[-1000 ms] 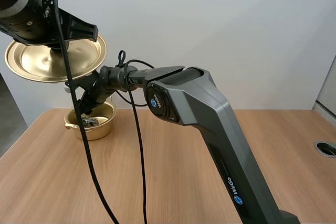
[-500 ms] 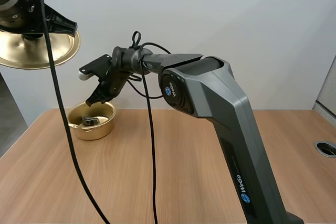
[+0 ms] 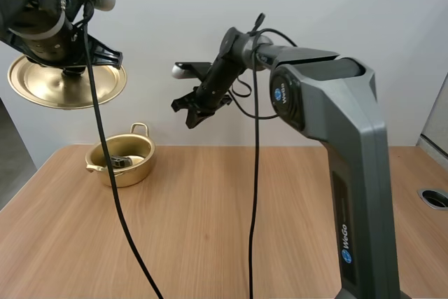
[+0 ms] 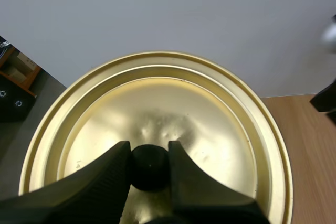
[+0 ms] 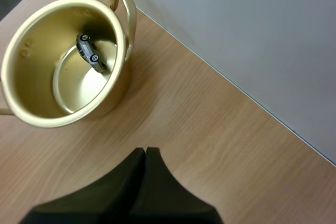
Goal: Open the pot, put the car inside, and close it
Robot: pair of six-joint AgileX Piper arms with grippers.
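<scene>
Since a second ago the right gripper (image 3: 197,108) has lifted out of the pot (image 3: 136,167) and moved up and to the right. The lid (image 3: 66,83) hangs at nearly the same place as before.

At the far left, the left gripper (image 4: 149,156) is clamped on the lid's black knob (image 4: 149,169), with one ribbed finger on each side of it. The lid is held high in the air, up and to the left of the pot. I judge this is to keep the mouth of the pot free while the other arm works. The lid is a shallow round dish of polished gold-coloured metal with a stepped rim, and its surface gives soft reflections. The small round knob lets the fingers grip it from both sides.

Below it, the pot stands open on the wooden table (image 3: 231,222), close to the far edge. It is of the same shiny gold metal, with straight walls, a rolled rim and thin loop handles. The car (image 5: 90,52) already lies inside on the bottom, against the wall. It is small and dark, and it lies tilted with its wheels showing.

Further right, the right gripper hovers well above the table with its fingers pressed together and holding nothing. It seems to have pulled away to give the lid a free path down. What remains, in my judgement, is to lower the lid onto the rim.
</scene>
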